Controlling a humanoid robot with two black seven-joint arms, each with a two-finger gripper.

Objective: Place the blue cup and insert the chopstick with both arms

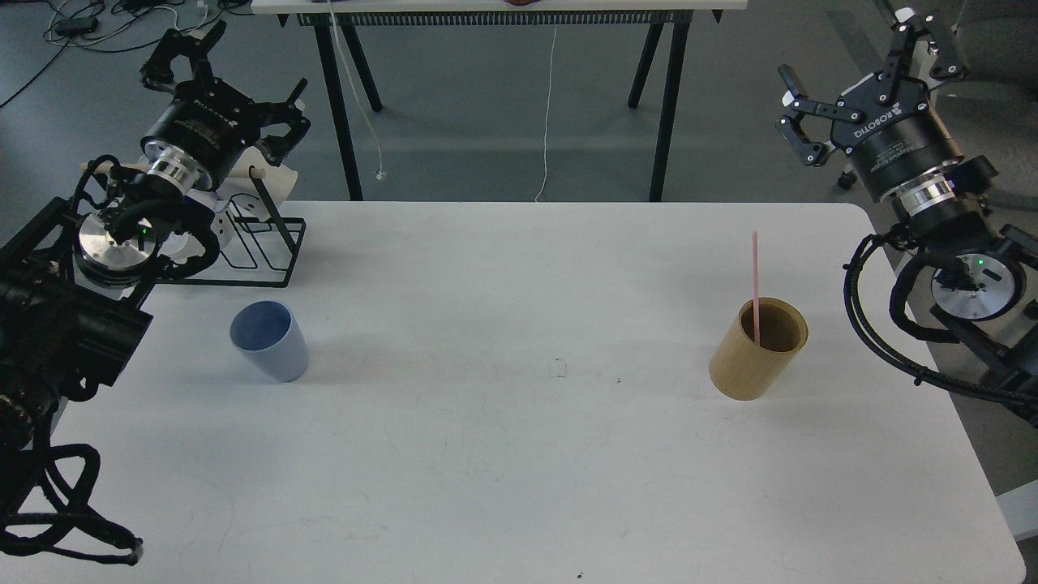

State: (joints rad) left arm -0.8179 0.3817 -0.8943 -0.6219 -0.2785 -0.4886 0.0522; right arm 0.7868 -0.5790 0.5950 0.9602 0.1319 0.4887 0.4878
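The blue cup point(270, 340) stands upright on the left part of the white table point(519, 454). The pink chopstick point(755, 284) stands upright inside a tan wooden cylinder point(759, 349) on the right part of the table. My left gripper point(223, 69) hangs open above the rack at the far left, well behind the cup, holding nothing. My right gripper point(868, 69) is open too, raised beyond the table's far right corner, up and to the right of the chopstick.
A black wire rack point(259, 243) with a pale wooden rod and white mugs sits at the table's far left corner, partly hidden by my left arm. A trestle table point(503, 16) stands behind. Cables lie on the grey floor.
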